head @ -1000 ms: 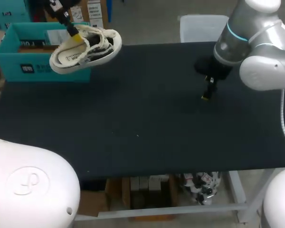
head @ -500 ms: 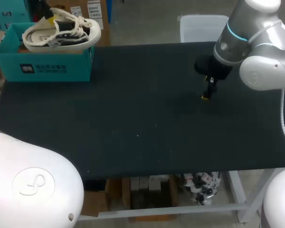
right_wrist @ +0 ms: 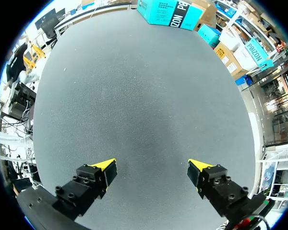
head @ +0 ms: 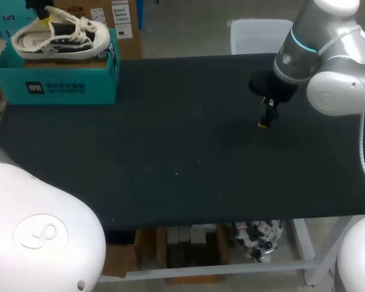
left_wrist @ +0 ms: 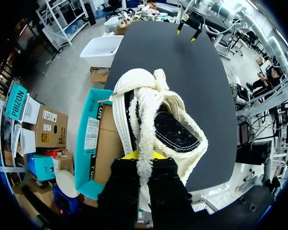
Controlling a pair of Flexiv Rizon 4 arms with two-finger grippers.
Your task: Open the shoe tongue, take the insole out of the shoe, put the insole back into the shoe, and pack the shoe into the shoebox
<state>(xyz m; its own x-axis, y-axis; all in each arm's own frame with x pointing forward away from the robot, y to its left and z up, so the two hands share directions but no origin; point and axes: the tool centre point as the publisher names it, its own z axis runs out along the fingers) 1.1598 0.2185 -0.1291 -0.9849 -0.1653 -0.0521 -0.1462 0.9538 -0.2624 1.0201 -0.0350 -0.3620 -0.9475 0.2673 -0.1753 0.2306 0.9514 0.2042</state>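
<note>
Holding shoe just above box, left pincer clamped on its collar; shoe's long axis runs along box length. Right pincer apart, well away from box over surface.

The counter was a broad, dark slab with a matte top, running from one side of the head view to the other, its long front edge straight and its far edge parallel to it. Up close in the right wrist view its surface showed a fine, even grey grain, and in the head view a few tiny pale specks lay on it near the front middle. Beneath the front edge, a pale metal frame carried it, with a leg slanting down at the right corner.
</note>
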